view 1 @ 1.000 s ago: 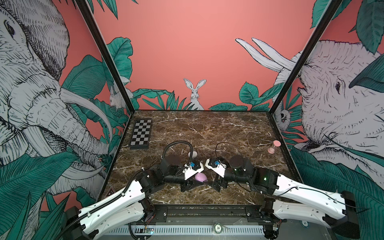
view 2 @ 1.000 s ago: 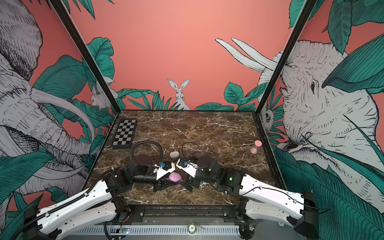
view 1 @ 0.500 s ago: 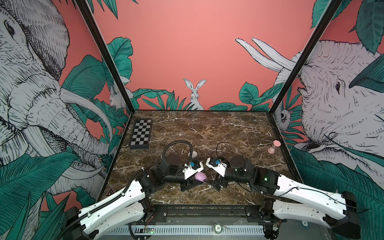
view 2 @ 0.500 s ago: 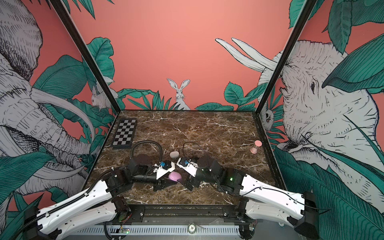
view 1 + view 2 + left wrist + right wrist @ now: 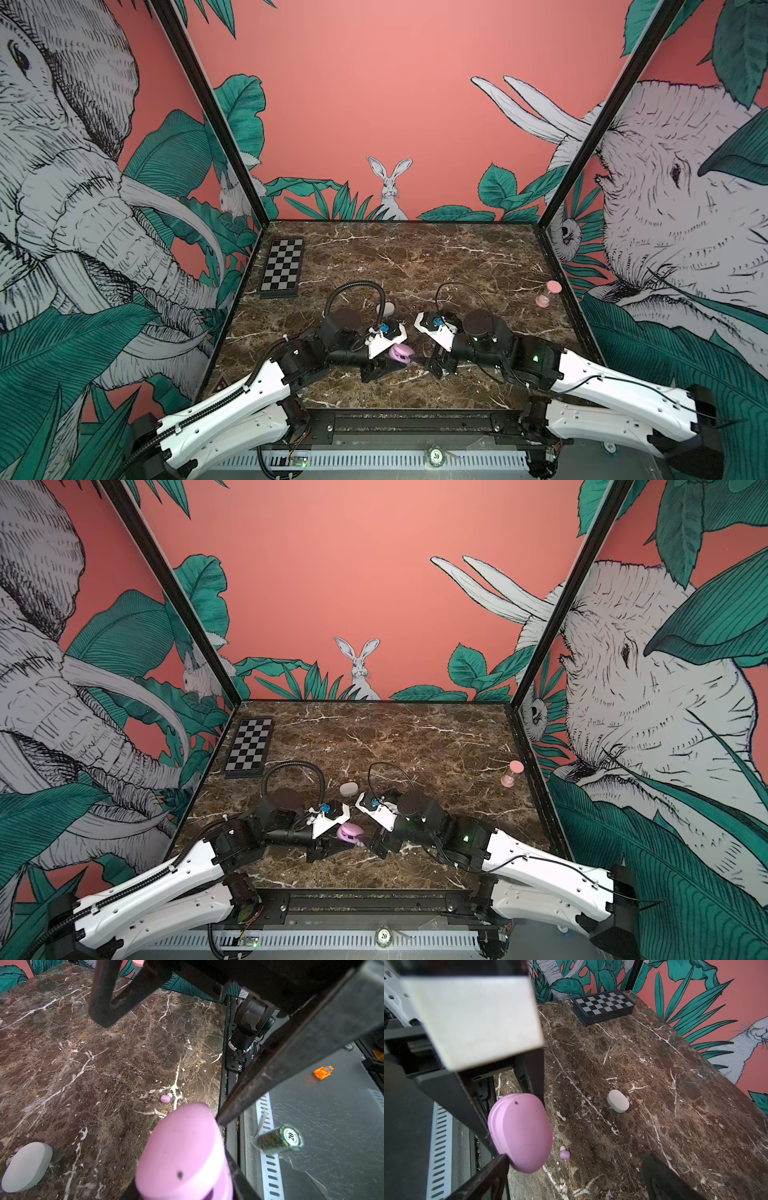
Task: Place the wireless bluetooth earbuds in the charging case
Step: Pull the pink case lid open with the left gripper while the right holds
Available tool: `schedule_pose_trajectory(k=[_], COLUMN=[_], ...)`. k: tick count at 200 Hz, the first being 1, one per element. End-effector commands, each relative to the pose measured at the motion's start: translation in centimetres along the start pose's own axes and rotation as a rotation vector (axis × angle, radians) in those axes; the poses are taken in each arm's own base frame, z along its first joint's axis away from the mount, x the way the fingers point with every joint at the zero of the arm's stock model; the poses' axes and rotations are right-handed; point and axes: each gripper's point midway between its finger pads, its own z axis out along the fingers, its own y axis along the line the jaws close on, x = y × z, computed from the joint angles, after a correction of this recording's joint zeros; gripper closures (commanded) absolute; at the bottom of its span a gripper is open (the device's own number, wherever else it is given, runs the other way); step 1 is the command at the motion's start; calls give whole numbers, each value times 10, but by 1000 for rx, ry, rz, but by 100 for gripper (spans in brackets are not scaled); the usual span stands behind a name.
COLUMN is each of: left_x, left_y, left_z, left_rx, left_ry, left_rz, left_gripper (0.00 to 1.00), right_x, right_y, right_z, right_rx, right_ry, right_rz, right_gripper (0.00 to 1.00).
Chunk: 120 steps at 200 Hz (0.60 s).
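The left jaws clench the lilac charging case [image 5: 401,353] steady — the right jaws gape, one fingertip at the case, seemingly to open its lid.

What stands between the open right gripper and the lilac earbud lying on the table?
Nothing visible. The lilac earbud lies on the bare table ahead of the right gripper; the purple case, held by the left gripper, hangs close beside it.
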Motion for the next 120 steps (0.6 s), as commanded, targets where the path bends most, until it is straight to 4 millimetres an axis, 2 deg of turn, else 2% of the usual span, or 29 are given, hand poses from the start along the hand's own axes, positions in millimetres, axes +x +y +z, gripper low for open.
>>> schedule_pose_trajectory(k=[1, 120], left_x=[-8, -6], left_y=[-15, -14], left_z=[-2, -1], left_rx=[74, 70], left_ry=[-34, -31], left_rz=[37, 38], left_gripper=[100, 100], right_x=[-16, -12], right_y=[-16, -17], right_z=[-4, -6], right_rx=[81, 88], right_ry=[-40, -20], right_rz=[13, 12], right_gripper=[2, 2])
